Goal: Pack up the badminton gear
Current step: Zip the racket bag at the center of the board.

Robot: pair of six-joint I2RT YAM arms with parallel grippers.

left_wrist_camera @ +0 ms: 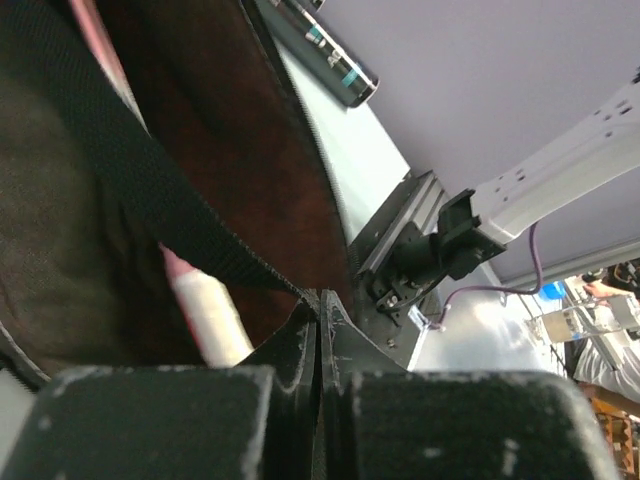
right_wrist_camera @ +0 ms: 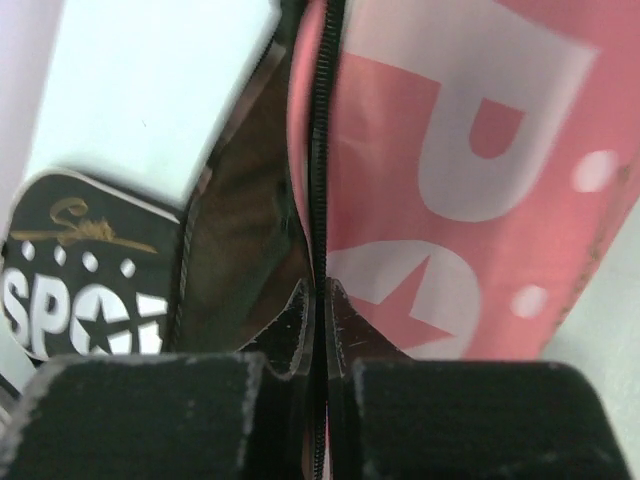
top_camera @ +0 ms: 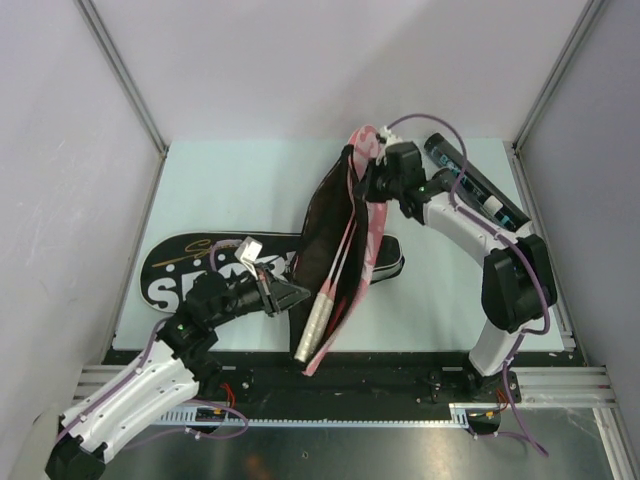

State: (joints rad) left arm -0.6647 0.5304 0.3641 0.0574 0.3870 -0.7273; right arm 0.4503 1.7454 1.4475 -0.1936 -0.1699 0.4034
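Pink racket bag (top_camera: 345,235): leaning up mid-surface (top_camera: 230,190), pale racket handle (top_camera: 314,322) protruding. Right hand (top_camera: 362,172) is pinching its zipper edge tight; left hand (top_camera: 298,296) is clamping its opposite edge. Bagging step, seemingly; zipping next needs a steady counter-hold. Dark tube (top_camera: 475,185) is waiting far right.

Two white-and-black robot arms strung with purple cables

The left arm (top_camera: 135,395) and right arm (top_camera: 460,222) have glossy white plastic link shells set between bulky matte black joint housings (top_camera: 515,282). A thin purple cable (top_camera: 152,348) trails along each arm. The left gripper (top_camera: 303,293) and right gripper (top_camera: 362,172) are black, and up close their square finger blocks (left_wrist_camera: 160,420) are speckled with pale scuffs.
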